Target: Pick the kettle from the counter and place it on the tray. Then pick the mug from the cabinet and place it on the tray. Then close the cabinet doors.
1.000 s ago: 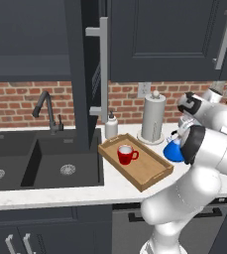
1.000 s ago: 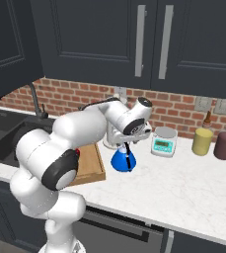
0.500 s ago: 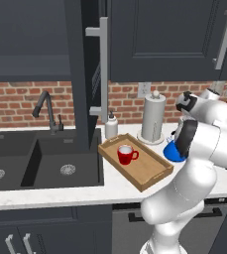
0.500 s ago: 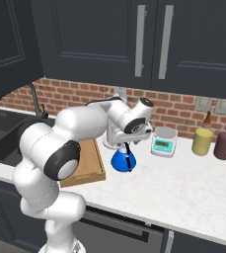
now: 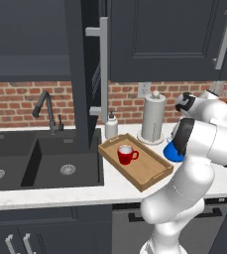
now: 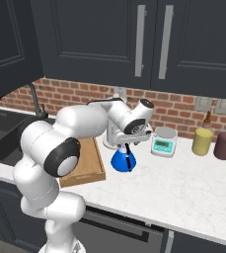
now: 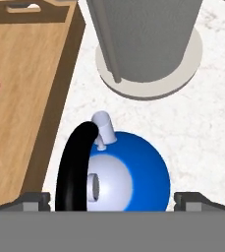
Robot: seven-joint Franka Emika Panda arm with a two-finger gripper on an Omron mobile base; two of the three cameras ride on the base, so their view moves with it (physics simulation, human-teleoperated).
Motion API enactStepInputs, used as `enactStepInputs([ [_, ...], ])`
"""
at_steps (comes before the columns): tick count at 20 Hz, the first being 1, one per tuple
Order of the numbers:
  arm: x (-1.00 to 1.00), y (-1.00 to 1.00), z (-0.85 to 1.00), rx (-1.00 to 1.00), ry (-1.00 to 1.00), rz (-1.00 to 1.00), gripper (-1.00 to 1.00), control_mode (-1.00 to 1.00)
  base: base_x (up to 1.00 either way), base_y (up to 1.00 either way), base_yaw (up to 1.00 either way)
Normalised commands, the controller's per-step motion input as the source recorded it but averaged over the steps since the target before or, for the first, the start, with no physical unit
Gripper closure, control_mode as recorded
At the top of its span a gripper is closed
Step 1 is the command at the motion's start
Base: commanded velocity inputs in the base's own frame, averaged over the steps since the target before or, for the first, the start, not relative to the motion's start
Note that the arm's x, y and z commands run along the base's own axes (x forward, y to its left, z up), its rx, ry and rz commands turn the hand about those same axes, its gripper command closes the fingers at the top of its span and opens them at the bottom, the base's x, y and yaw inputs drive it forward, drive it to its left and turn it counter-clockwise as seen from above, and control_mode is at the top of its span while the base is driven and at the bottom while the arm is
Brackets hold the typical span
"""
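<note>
The gripper (image 7: 111, 197) is fully open and holds nothing; its two fingertips (image 7: 35, 199) sit wide apart at either side of the kettle (image 7: 116, 172), which lies directly below the hand and between the jaws. No pad appears to touch the kettle body, though the lower part of the dome is cut off in the hand view, so contact there cannot be ruled out.

The kettle is a squat blue dome with a pale lid and a small spout. Its black arched handle (image 7: 74, 167) runs front to back along the hand's line of sight, roughly square to the line joining the fingertips, and is offset toward the tray side of the dome. In my judgement, the coming move turns on this relation: a straight descent followed by closing would bring the pads in across the handle or the dome.

The kettle (image 6: 123, 159) stands upright on the white counter (image 6: 183, 183), just beside the long edge of the wooden tray (image 5: 149, 171) and not yet on it. The paper-towel roll (image 5: 153, 116) stands close behind the kettle. The red mug (image 5: 126, 155) already rests upright on the tray.

Farther out, the cabinet door (image 5: 85, 79) stands open above the sink (image 5: 45, 166).
</note>
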Motion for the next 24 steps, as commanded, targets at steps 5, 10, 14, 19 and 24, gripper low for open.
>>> enactStepInputs([
  [5, 0.00, 0.14, -0.08, 0.00, 0.00, 0.00, 1.00, -1.00, 0.00, 0.00, 0.00],
  [10, 0.00, 0.06, -0.03, 0.00, 0.00, 0.00, 1.00, -1.00, 0.00, 0.00, 0.00],
  [14, 0.00, 0.02, -0.04, 0.00, 0.00, 0.00, 1.00, -1.00, 0.00, 0.00, 0.00],
  [19, -0.01, 0.00, 0.00, 0.00, 0.00, 0.00, 1.00, -1.00, 0.00, 0.00, 0.00],
  [24, -0.16, 0.08, 0.12, 0.00, 0.00, 0.03, 1.00, -1.00, 0.00, 0.00, 0.00],
])
